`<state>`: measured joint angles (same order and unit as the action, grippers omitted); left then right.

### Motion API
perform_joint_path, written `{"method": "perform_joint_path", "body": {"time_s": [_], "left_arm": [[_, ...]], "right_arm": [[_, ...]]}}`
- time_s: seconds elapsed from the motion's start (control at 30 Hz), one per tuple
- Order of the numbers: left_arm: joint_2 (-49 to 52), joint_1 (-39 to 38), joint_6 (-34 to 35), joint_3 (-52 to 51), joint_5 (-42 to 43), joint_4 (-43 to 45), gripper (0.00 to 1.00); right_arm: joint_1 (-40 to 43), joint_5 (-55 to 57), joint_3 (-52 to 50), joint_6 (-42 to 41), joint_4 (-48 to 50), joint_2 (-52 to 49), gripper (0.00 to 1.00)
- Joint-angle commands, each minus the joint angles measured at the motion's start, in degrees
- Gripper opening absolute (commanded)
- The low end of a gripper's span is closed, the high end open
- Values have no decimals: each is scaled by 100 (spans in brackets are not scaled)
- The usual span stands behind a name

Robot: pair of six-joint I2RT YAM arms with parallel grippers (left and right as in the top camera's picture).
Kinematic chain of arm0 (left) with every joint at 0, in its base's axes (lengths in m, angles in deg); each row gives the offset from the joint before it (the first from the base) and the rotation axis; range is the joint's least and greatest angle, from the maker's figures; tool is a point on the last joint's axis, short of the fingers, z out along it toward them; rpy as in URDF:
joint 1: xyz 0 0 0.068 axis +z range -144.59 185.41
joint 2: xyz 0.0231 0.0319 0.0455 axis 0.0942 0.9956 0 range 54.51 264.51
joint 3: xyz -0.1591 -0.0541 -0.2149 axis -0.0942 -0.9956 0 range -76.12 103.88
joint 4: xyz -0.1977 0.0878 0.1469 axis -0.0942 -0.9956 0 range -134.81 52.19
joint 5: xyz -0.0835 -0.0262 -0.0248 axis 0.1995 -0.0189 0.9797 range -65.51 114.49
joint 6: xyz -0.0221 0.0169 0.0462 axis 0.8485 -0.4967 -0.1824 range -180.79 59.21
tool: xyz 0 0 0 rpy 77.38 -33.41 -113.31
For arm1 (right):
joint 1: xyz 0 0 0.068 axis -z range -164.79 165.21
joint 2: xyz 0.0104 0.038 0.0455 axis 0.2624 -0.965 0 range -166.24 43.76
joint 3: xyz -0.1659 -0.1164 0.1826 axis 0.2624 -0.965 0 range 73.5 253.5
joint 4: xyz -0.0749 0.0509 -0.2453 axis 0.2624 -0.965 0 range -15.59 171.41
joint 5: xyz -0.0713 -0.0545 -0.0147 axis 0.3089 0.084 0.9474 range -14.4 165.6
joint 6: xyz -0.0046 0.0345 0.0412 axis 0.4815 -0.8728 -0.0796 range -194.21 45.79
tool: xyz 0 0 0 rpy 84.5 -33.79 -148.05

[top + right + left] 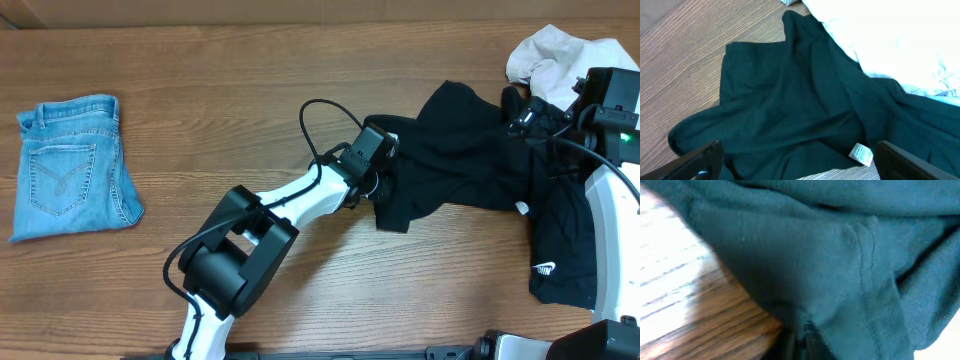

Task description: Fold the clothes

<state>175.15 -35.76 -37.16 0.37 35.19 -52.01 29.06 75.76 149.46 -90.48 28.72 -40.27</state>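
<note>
Trainee: Overhead view first. Where do the clothes lie?

Operator: Overhead. I see the black garment (pixel 470 160) spread, crumpled, across the right half of the table (pixel 300 60). The folded jeans (pixel 70 165) lie at the far left, well apart from it. A white garment (pixel 555 50) is bunched in the top right corner, touching the black one. My left gripper (pixel 385 185) reaches the black garment's left edge, and its tips are hidden by cloth. My right gripper (pixel 520 112) is over the garment's upper right part, just beside the white garment.

Trainee: Left wrist view: what does that tool hold?

Operator: Left wrist. Dark cloth fills nearly the whole frame, with a seam running down it and bare wood at the lower left. The left fingers (pixel 807 342) show only as a dark sliver at the bottom edge. They sit close together and the cloth gathers into them, so I read them as closed on the black garment.

Trainee: And the right wrist?

Operator: Right wrist. The right fingers (pixel 695 160) sit at the two lower corners, spread wide, with nothing gripped between them. The black garment lies below them, with a white label (pixel 861 154) on it near the lower edge. The white garment meets it at the upper right.
</note>
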Motion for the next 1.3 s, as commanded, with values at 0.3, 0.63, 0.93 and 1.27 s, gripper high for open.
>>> {"method": "perform_joint_path", "body": {"time_s": [0.3, 0.63, 0.93, 1.27], "left_arm": [[-837, 1012, -485, 1165, -1386, -1902, 4], [-1628, 3394, -573, 1353, -1294, -2487, 4], [-1565, 4124, -887, 1353, -376, -2745, 100], [-1565, 3276, -859, 1117, 74, -3639, 98]], "right_arm": [[13, 37, 50, 192, 4, -44, 100], [212, 273, 50, 343, 138, -863, 96], [522, 254, 50, 315, 173, -1709, 97], [540, 116, 50, 302, 186, -1773, 97]]}}
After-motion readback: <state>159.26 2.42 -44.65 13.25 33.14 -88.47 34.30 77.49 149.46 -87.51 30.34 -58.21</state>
